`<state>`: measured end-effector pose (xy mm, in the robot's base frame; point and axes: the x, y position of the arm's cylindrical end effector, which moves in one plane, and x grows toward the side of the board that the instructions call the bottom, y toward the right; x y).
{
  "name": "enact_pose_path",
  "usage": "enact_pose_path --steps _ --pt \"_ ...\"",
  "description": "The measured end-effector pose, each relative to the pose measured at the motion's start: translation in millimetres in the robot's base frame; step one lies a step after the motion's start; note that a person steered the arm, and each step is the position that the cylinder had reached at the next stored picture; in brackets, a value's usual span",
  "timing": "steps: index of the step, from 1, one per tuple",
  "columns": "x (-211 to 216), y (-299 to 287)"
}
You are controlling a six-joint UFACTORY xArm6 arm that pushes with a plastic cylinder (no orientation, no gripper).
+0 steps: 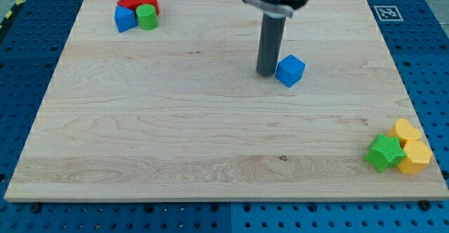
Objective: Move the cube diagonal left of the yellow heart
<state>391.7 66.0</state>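
A blue cube [290,71] lies on the wooden board [210,121], right of centre in the upper half. My tip [266,73] stands just at the cube's left side, touching or nearly touching it. A yellow heart [406,131] lies at the view's bottom right corner of the board, next to a yellow hexagonal block [416,157] and a green star [384,153].
A cluster sits at the board's top left: a red star [128,2], another red block [149,0], a blue block [125,19] and a green cylinder [146,17]. A black-and-white marker [388,12] sits beyond the board's top right corner.
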Motion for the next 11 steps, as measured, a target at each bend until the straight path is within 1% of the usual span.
enact_pose_path --steps 1,2,3,4,5,6,7,8,9,10,11 --pt "-10.6 24.6" --pt "7.7 72.4" --pt "59.2 114.4" --pt "84.0 129.2" --pt "37.7 110.6" --pt "0.8 50.2" --pt "4.8 9.6" --pt "44.2 31.2" --pt "76.1 77.6" --pt "79.7 75.3" --pt "42.8 26.4"
